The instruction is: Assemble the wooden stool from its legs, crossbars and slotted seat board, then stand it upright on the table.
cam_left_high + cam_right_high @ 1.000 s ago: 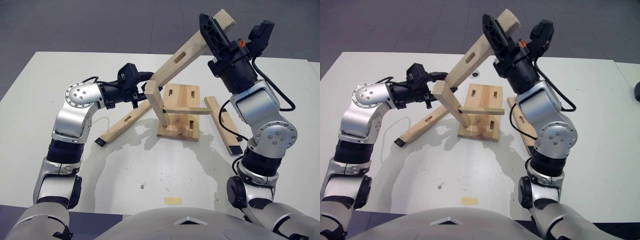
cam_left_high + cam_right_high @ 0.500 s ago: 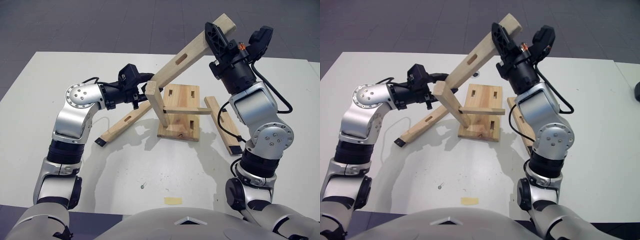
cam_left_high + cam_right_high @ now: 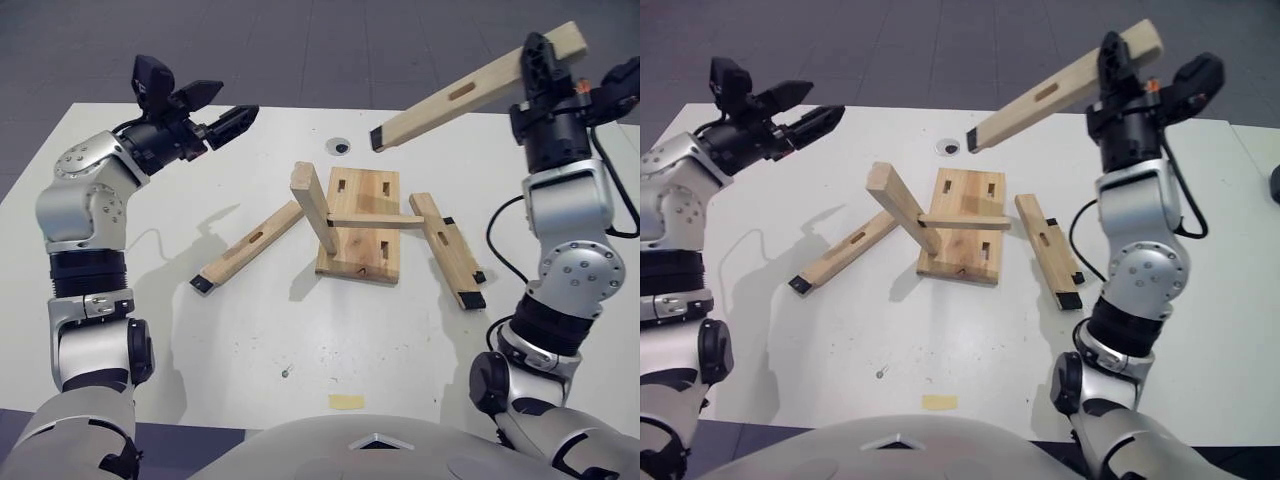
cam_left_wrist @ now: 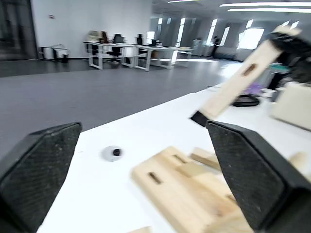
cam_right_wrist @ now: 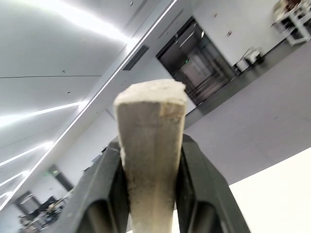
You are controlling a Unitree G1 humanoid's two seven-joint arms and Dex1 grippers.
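Note:
The slotted seat board (image 3: 362, 240) lies flat mid-table. One leg (image 3: 316, 208) leans tilted over its left edge, with a thin crossbar (image 3: 390, 221) running from it across the board. A second leg (image 3: 245, 246) lies to the left of the board and a third leg (image 3: 451, 250) to its right. My right gripper (image 3: 545, 62) is shut on the upper end of a fourth leg (image 3: 462, 92), held slanting in the air above the table's far right; that leg's end (image 5: 150, 141) sits between the fingers (image 5: 104, 194). My left gripper (image 3: 228, 103) hovers open and empty over the far left, with its pads (image 4: 39, 170) wide apart.
A round hole (image 3: 341, 147) sits in the white table (image 3: 250, 340) behind the board. A small strip of tape (image 3: 346, 402) and a tiny screw (image 3: 287, 375) lie near the front edge. The front half of the table is bare.
My left gripper has drawn back up and to the left, away from the held leg's lower end. My right gripper has swung that leg up and to the right.

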